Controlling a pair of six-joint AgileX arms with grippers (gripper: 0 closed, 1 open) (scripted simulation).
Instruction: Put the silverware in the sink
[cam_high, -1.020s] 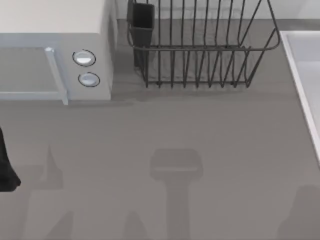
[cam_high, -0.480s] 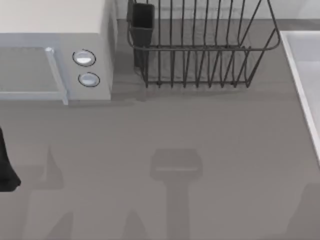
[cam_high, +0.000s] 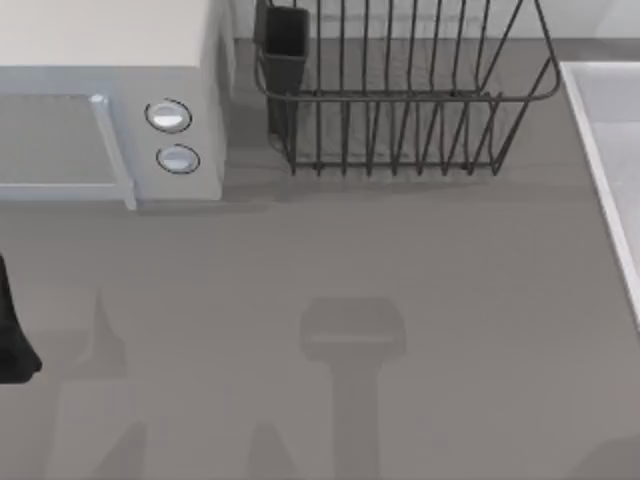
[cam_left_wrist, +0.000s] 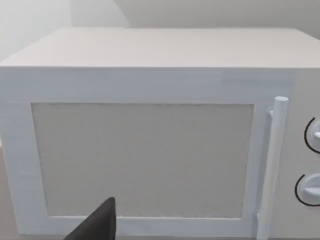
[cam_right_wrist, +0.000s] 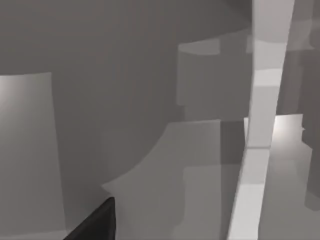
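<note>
The sink (cam_high: 608, 130), a pale basin with a lighter raised rim, lies at the table's right edge. Its rim (cam_right_wrist: 262, 120) crosses the right wrist view close up, with a dark part of my right gripper (cam_right_wrist: 95, 225) low in that picture. The silverware is out of view. My left arm (cam_high: 10, 335) stays at the table's left edge. A dark tip of the left gripper (cam_left_wrist: 97, 222) faces the microwave door (cam_left_wrist: 142, 160). Nothing shows in either gripper.
A white microwave (cam_high: 110, 110) with two round knobs stands at the back left. A dark wire dish rack (cam_high: 400, 95) with a dark cup (cam_high: 285, 40) at its left end stands at the back middle. Grey tabletop (cam_high: 350, 260) spreads in front.
The shadow at the table's front right has shrunk toward the corner. The left arm, the rack and the microwave have not moved.
</note>
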